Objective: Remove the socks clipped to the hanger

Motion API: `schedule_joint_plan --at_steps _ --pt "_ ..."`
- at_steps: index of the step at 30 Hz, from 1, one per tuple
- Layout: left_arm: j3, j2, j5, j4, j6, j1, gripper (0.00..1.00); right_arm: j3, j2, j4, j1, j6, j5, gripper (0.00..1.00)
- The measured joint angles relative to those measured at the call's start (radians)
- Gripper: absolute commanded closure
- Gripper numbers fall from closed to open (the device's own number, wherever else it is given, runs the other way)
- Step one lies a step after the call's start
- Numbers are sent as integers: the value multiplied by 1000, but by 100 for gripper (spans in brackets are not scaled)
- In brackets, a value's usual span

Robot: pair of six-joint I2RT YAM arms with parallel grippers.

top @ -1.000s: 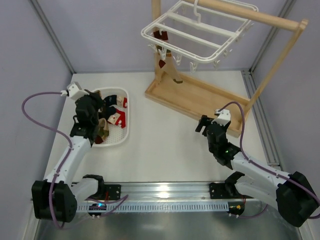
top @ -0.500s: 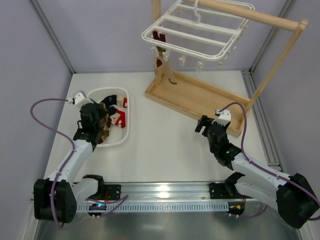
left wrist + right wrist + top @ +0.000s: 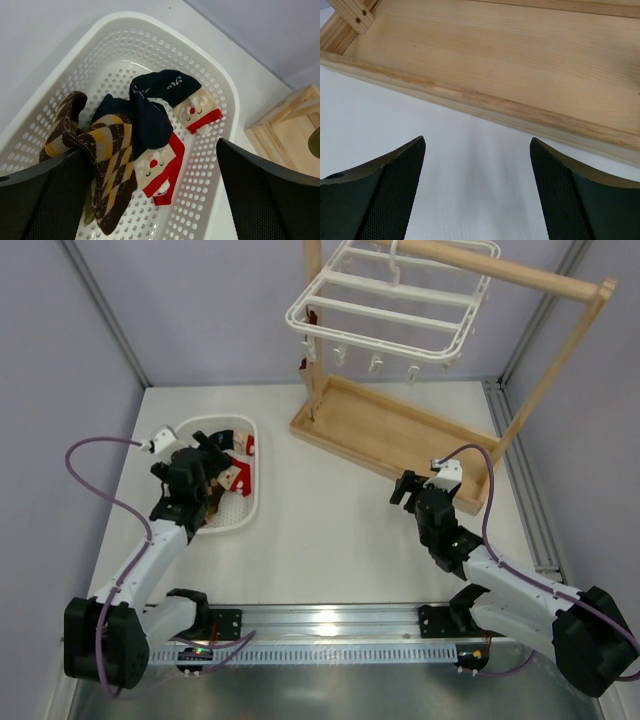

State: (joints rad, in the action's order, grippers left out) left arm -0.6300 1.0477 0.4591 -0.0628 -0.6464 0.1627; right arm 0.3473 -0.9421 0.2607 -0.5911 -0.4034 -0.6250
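The white hanger point(image 3: 390, 300) hangs from the wooden rail at the back. One dark red sock point(image 3: 312, 316) stays clipped at its left end, mostly hidden behind the wooden post. My left gripper point(image 3: 205, 475) hovers open over the basket, holding nothing. In the left wrist view this left gripper point(image 3: 150, 150) frames a brown argyle sock point(image 3: 107, 165) that leans against the left finger. Navy socks point(image 3: 150, 115) with cream and red Santa cuffs lie beside it. My right gripper point(image 3: 405, 485) stands open low over the table, nothing between its fingers point(image 3: 385, 190).
The white slotted basket point(image 3: 250, 505) sits at the left of the table. The wooden stand's tray base point(image 3: 390, 440) fills the back right, and its near rim point(image 3: 485, 107) lies just ahead of my right gripper. An angled wooden rail point(image 3: 560, 360) rises at the right.
My left gripper went from shut to wide open over the basket, letting go of the argyle sock. The hanger swung, and its hanging sock moved behind the post. The right arm stayed still.
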Motion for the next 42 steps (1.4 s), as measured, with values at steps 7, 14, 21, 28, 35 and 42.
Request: schedule_joint_plan --at_steps 7,14,21,28,35,42 --pt "-55 1 45 92 29 92 0 0 -9 6 7 -2 4 14" --pt "-58 2 35 206 -6 114 0 0 -18 9 10 -6 17 15" --pt "-81 17 61 351 -24 180 0 -1 -19 13 10 -15 34 14" --pt "-99 -6 90 297 2 270 0 -10 -21 27 26 -15 47 14" --pt "-106 54 31 -12 114 370 0 -58 -22 87 95 -21 143 14" --pt "-238 329 -145 -321 163 380 0 -70 -48 151 147 -21 238 14"
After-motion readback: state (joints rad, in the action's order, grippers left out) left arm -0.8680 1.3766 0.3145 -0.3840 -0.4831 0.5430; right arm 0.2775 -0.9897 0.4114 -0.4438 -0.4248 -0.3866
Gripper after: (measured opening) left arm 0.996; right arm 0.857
